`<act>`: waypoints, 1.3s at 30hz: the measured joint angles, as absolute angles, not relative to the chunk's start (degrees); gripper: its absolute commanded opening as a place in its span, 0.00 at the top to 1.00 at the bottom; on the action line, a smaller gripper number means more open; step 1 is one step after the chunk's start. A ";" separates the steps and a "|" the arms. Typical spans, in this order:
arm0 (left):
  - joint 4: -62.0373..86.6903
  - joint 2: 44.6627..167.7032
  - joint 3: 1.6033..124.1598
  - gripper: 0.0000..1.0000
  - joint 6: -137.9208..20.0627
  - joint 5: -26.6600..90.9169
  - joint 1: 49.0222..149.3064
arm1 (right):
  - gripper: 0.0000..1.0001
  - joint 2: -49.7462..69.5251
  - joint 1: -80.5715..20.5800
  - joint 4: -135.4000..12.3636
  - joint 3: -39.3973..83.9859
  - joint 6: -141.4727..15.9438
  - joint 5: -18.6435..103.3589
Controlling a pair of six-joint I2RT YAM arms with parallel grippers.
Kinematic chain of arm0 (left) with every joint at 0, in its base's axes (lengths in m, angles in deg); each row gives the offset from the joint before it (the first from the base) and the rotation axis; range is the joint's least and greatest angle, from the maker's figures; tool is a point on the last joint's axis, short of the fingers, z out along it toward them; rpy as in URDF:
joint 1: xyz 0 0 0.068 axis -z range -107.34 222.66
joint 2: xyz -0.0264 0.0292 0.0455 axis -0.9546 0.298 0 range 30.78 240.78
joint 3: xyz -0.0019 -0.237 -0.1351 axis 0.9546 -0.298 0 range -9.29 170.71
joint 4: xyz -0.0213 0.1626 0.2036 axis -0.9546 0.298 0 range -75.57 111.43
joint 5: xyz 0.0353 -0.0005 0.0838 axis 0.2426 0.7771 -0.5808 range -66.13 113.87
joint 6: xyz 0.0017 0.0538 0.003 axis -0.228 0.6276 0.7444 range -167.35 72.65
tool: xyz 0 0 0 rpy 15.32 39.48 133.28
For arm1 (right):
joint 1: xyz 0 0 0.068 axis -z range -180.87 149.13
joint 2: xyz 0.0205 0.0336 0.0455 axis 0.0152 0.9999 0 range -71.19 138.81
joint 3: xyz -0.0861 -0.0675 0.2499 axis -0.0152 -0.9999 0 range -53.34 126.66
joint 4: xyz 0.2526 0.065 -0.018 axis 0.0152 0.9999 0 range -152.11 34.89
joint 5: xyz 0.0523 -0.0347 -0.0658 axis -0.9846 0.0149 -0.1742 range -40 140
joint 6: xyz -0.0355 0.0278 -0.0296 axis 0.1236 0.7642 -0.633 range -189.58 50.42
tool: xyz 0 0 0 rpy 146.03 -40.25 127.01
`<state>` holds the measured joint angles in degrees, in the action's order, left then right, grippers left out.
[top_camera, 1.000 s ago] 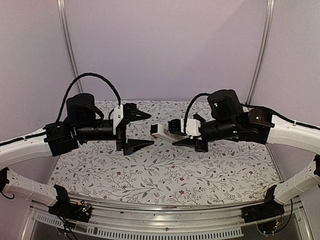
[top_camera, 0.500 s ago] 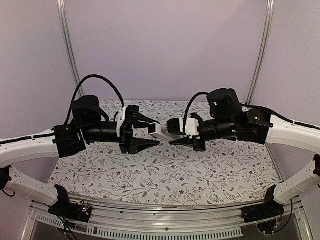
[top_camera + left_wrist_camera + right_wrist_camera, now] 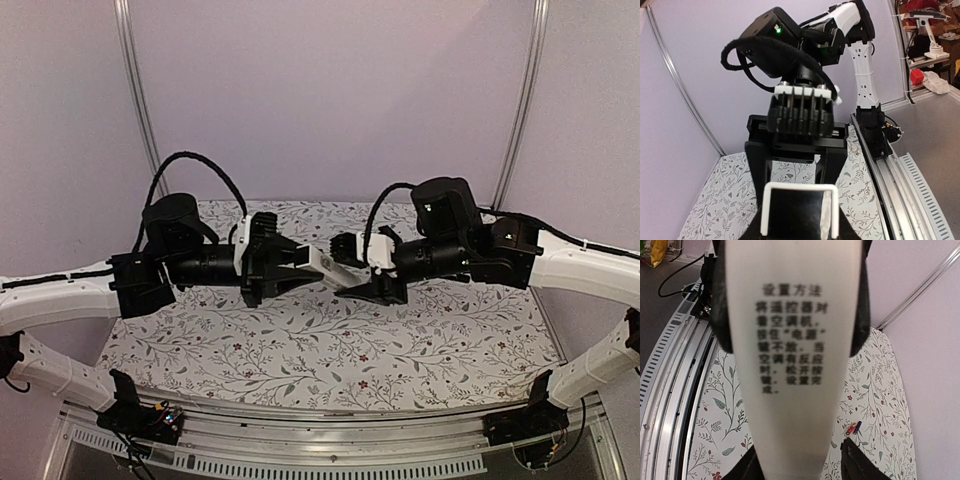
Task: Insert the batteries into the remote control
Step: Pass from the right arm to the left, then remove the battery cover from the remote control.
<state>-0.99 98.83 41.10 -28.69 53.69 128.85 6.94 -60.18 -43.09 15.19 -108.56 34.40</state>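
Note:
The white remote control [image 3: 323, 262] hangs slanted above the table between both arms. My left gripper [image 3: 300, 268] is shut on its left end; in the left wrist view that end [image 3: 799, 210] shows a white rim round a dark bay. My right gripper [image 3: 350, 270] stands open round the other end. In the right wrist view the remote control [image 3: 795, 365] shows printed text, and a gap lies between it and my right finger [image 3: 860, 466]. Small red and dark batteries [image 3: 853, 428] lie on the table below.
A floral cloth [image 3: 330, 350] covers the table [image 3: 150, 350]. Purple walls with metal rails [image 3: 135, 90] close the back and sides. A metal rail with cable slots [image 3: 330, 445] runs along the near edge, by both arm bases.
My left gripper moved right and closed on the remote's free end. My right gripper, shut on the remote before, has opened its jaws. The remote stayed slanted in the air.

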 measured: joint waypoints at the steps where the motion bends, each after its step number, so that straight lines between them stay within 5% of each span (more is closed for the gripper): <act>1: -1.56 98.57 40.54 1.00 -29.22 53.84 128.89 | 0.07 6.94 -60.24 -43.87 15.19 -108.41 34.69; 14: -10.41 96.16 39.90 1.00 -47.12 47.22 129.18 | 0.01 -9.17 -60.22 -70.12 1.79 -103.66 26.82; 29: -16.44 95.94 43.14 1.00 -70.03 53.60 124.61 | 0.01 -4.78 -60.22 -78.34 -0.50 -117.94 21.31; 39: -18.54 97.23 43.25 1.00 -74.94 55.33 124.61 | 0.20 -0.89 -60.24 -86.34 -0.74 -121.08 23.78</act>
